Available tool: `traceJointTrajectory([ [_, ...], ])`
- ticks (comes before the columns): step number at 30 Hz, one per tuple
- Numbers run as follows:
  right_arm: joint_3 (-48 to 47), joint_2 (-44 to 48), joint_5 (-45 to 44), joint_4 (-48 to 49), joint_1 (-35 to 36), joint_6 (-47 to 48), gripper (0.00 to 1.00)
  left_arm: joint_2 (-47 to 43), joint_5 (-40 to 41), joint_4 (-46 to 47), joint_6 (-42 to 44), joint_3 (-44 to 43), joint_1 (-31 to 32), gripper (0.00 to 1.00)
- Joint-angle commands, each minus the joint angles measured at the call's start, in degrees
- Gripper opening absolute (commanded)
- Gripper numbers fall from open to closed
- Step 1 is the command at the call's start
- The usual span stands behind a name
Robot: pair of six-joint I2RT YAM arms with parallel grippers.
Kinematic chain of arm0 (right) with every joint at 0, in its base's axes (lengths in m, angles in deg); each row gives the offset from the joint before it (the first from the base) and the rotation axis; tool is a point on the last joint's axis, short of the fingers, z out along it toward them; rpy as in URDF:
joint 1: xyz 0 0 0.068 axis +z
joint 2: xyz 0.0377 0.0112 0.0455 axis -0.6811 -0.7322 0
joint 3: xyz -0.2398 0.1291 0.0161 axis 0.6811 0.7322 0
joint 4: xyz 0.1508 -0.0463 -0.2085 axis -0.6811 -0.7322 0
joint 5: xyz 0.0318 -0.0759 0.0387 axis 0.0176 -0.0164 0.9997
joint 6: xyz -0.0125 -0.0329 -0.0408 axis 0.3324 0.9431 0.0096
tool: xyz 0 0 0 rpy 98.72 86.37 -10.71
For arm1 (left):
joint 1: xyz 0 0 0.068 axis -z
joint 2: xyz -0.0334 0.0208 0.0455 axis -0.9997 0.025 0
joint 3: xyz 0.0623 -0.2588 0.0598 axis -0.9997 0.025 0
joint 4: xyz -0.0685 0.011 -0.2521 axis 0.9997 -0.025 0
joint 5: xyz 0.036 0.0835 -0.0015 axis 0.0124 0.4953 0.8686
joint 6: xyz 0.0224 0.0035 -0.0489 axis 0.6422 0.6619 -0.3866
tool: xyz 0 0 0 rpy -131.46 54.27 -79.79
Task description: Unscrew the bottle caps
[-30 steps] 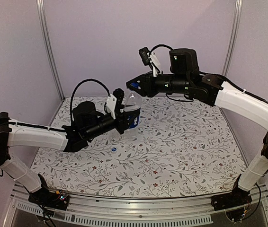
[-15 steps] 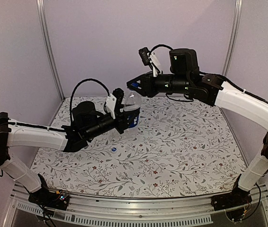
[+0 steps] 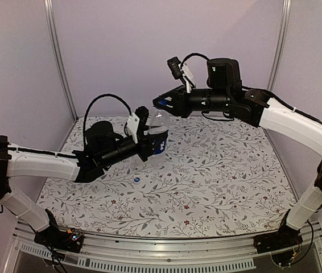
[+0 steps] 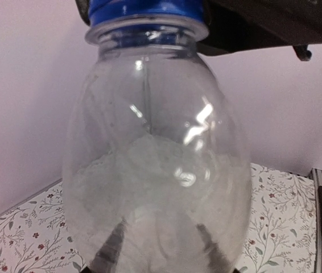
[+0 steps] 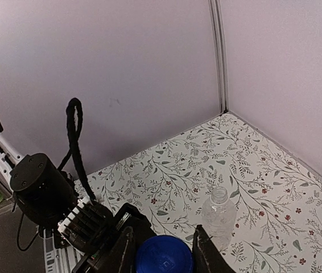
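Above the floral-patterned table cover [image 3: 223,182], the left gripper [image 3: 153,142] holds a small clear plastic bottle with a dark blue label [image 3: 160,126] lifted off the surface. Its jaws are clamped around the lower, labelled part of the body, and the clear rounded shoulder rises above them with the neck pointing up. In the left wrist view the dark fingers show blurred through the bottom of the transparent wall. The right gripper [image 3: 162,103] reaches in from the right at neck height and is closed on the round blue plastic screw cap [image 5: 164,257], which sits on top of the held bottle. In the right wrist view the cap lies squeezed between the two black fingers [image 5: 205,250], one on each side and touching it. A second small blue cap [image 3: 137,180] lies loose on the table cover, in front of the left arm and well apart from both grippers. An uncapped clear plastic bottle [image 5: 218,215] stands upright on the cover with its neck open, seen in the right wrist view just beyond the gripped cap. From above it cannot be made out clearly.
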Motion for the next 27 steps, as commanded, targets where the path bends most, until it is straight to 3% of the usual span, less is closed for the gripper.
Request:
traceJointTrajectory([
  [1, 2.2, 2.0, 18.2, 0.2, -3.2, 8.1, 0.00, -3.1, -12.9, 2.6, 3.2, 0.3, 0.1, 0.27],
  [8, 2.1, 3.5, 43.6, -5.6, -6.4, 23.0, 0.00, -2.4, -33.3, 4.2, 3.7, -0.5, -0.3, 0.29],
  [11, 1.7, 2.7, 51.9, -6.7, -7.8, 24.1, 0.00, -1.6, -36.7, 5.4, 2.5, -0.6, -0.4, 0.28],
  [16, 0.7, 1.4, 55.3, -8.1, -8.4, 24.4, 0.09, -0.6, -37.8, 5.7, 0.9, -1.1, -0.4, 0.28],
  [18, 0.2, 1.3, 53.9, -8.0, -8.3, 23.6, 0.17, -0.7, -37.0, 5.7, 0.9, -1.0, -0.4, 0.28],
  [23, -0.5, 1.8, 44.1, -6.1, -8.3, 18.7, 0.54, -1.1, -32.3, 5.5, 1.1, -0.4, -0.5, 0.28],
  [27, 1.3, 3.9, 36.5, -0.3, -8.3, 11.4, 0.76, -1.4, -27.0, 5.2, 1.5, 0.0, -0.5, 0.29],
])
